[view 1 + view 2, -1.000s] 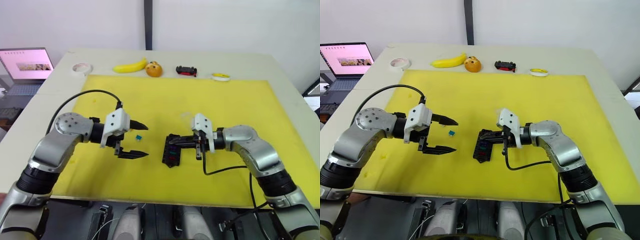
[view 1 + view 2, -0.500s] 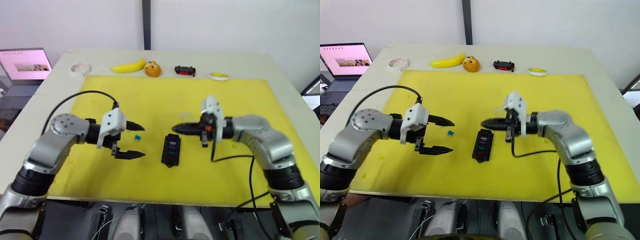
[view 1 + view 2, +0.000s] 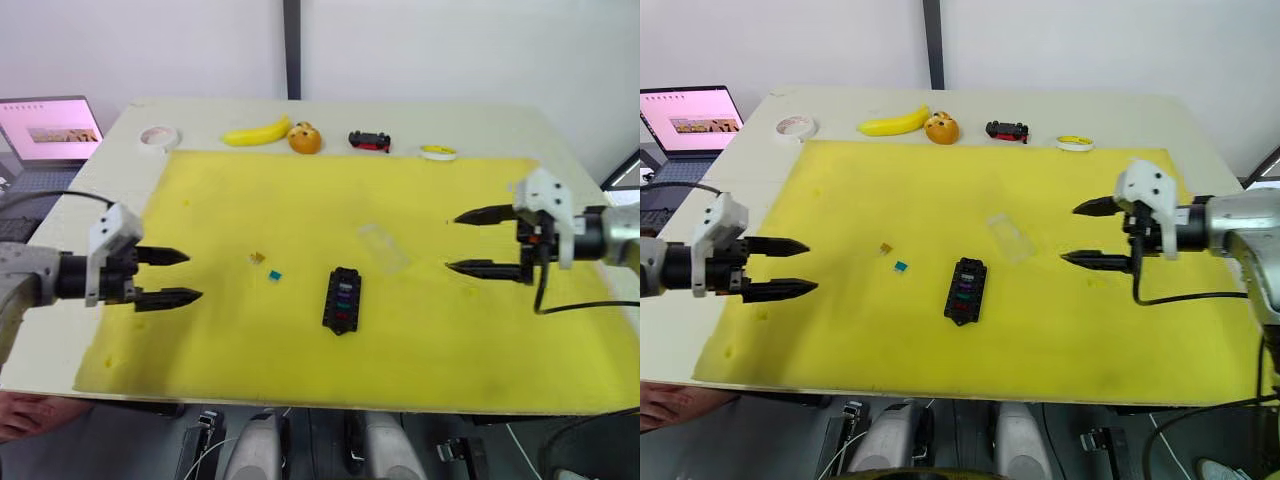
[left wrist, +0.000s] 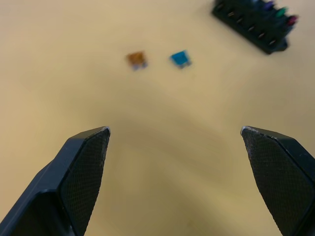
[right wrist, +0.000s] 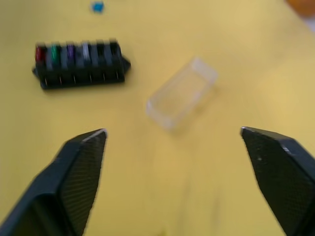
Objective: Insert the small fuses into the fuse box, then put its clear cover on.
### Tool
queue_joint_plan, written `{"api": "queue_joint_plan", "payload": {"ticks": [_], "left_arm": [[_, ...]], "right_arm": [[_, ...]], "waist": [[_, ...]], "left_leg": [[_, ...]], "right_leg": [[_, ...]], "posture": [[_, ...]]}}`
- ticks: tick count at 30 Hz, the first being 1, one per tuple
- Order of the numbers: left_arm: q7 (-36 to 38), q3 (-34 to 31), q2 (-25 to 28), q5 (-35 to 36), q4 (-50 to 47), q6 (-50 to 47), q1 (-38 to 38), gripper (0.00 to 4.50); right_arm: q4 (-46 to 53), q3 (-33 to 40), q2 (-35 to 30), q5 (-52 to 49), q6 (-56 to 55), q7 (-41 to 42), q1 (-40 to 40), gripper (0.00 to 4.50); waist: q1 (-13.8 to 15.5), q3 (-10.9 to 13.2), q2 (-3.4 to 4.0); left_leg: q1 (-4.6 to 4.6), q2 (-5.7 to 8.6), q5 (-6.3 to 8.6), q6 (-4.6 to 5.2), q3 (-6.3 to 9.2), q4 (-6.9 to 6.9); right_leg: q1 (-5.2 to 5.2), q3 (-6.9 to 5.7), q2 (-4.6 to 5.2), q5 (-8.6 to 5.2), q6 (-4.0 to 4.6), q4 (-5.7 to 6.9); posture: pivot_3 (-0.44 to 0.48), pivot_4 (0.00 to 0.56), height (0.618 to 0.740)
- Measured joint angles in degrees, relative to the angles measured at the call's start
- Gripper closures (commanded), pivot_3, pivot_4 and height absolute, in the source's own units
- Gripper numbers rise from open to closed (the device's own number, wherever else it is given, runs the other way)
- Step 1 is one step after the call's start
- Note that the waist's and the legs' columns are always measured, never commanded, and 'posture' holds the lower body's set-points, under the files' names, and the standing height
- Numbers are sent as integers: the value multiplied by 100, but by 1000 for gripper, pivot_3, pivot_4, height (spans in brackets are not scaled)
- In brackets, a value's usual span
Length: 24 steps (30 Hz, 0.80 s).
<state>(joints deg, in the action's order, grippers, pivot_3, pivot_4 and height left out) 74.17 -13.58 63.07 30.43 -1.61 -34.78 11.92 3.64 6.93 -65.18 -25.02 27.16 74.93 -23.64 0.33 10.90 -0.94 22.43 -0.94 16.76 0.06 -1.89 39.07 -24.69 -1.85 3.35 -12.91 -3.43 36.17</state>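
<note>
While both grippers hover empty with their jaws spread wide, the left gripper (image 3: 178, 277) out at the left edge of the yellow foam mat (image 3: 300, 200) and the right gripper (image 3: 468, 242) over its right side, the fuse box (image 3: 342, 299), a chunky black plastic block, sits mid-mat. The clear cover (image 3: 383, 246), a see-through little rectangular tub, lies just up and to the right of it, apart. The right wrist view shows red, green, purple and whitish fuses seated in the slots with two slots open, and the left wrist view picks out the brown fuse (image 4: 136, 60) and the teal fuse (image 4: 180, 58) lying loose side by side, plus the fine textured grip on the black fingers (image 4: 83, 172).
</note>
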Motion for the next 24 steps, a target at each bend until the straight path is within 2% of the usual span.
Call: {"api": "queue_joint_plan", "payload": {"ticks": [6,9,12,15,19,22,24], "left_arm": [[-63,-191,-14,-16,193,133,-35,0],[-281,-222,-398,280,79,-129,194,0],[-699,-286,-856,924,-245,-917,482,0],[-1465,-396,-1328,1886,-469,-2240,908,0],[-2596,-636,-1668,2519,-359,-3552,1505,0],[-3246,-799,-1893,2765,-4,-4398,1847,838],[-3599,-927,-2109,2852,423,-4946,2087,1873]], "right_arm": [[-260,110,-73,73,-235,65,119,103],[-71,58,257,-114,13,-92,-148,103],[373,-123,647,-343,311,-275,-514,103],[881,-498,1218,-494,649,-613,-1092,103],[1370,-857,1880,-668,957,-1020,-1503,103],[1714,-1127,2181,-679,1004,-1229,-1525,0],[1780,-1248,2280,-650,998,-1327,-1526,0]], "waist": [[8,1,1],[12,1,1],[3,1,0],[-9,1,-1],[-5,0,-3],[14,0,-3],[36,-1,-5]], "left_leg": [[0,0,0,0,-10,0],[1,0,0,-1,-9,2],[2,1,0,-1,-6,3],[3,2,0,-1,3,5],[3,5,0,-1,11,5],[4,11,-1,-2,12,5],[4,15,-1,-2,13,8]], "right_leg": [[-3,2,10,-2,4,1],[-4,2,10,7,-11,4],[-4,3,12,8,-14,8],[-4,6,12,9,-15,15],[-3,4,11,9,-15,16],[-2,3,14,9,-15,18],[1,0,15,9,-15,18]], "posture": [[0,150,737],[0,150,737],[0,150,737],[0,150,737],[0,150,737],[0,150,737],[0,150,737]]}}
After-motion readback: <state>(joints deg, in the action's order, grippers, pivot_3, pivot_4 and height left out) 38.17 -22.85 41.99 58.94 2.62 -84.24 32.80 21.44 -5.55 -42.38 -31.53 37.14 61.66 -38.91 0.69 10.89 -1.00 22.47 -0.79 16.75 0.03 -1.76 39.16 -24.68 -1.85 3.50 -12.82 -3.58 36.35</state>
